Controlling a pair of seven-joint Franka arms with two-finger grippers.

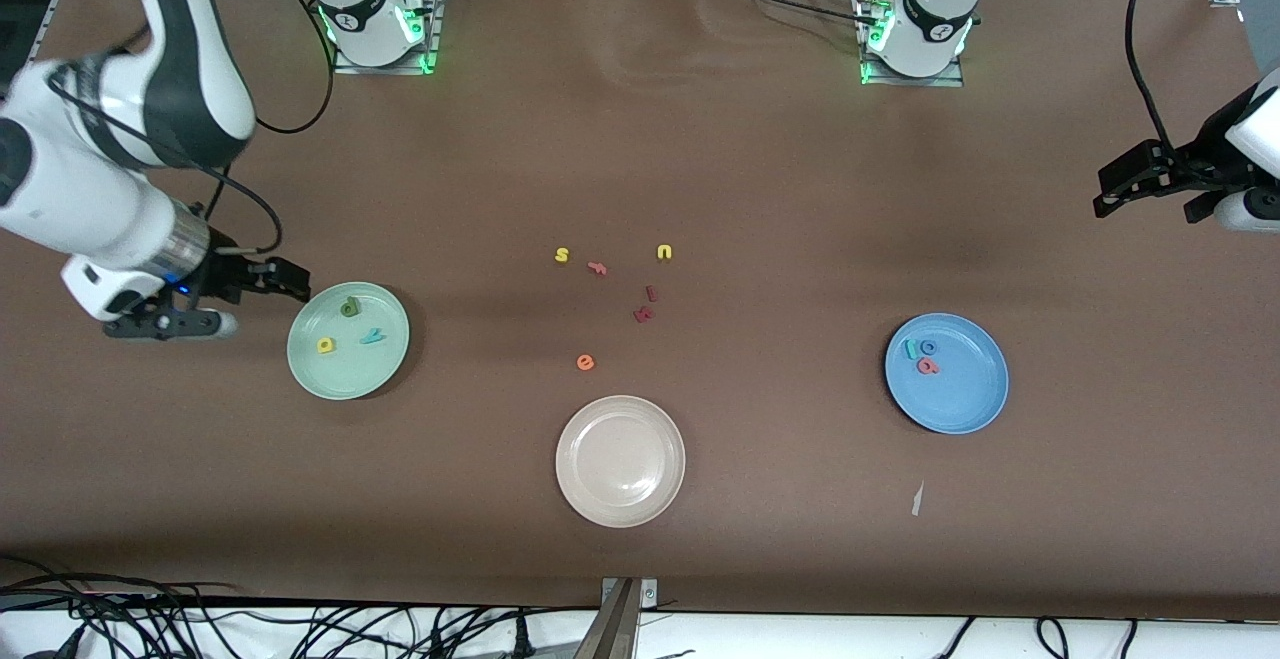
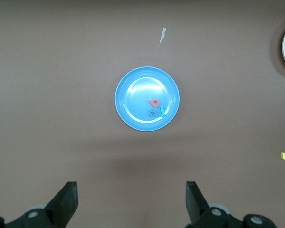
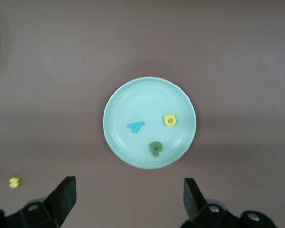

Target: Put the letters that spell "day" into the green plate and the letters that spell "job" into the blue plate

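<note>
both grippers point(image 2: 130, 202) point(image 3: 128, 199) open, empty — day letters point(image 1: 349, 326) in green plate point(image 1: 330, 379)

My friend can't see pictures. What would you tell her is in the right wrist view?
A round pale mint-green plate on a brown table holds three tiny flat letters: a teal "y", a yellow "a" and a dark green "d". The right gripper hangs open above it, holding nothing.

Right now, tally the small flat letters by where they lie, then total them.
In the pale mint-green round plate: 3
In the medium-blue round plate: 3
On the brown table: 6
In the beige round plate: 0
Total: 12
</note>
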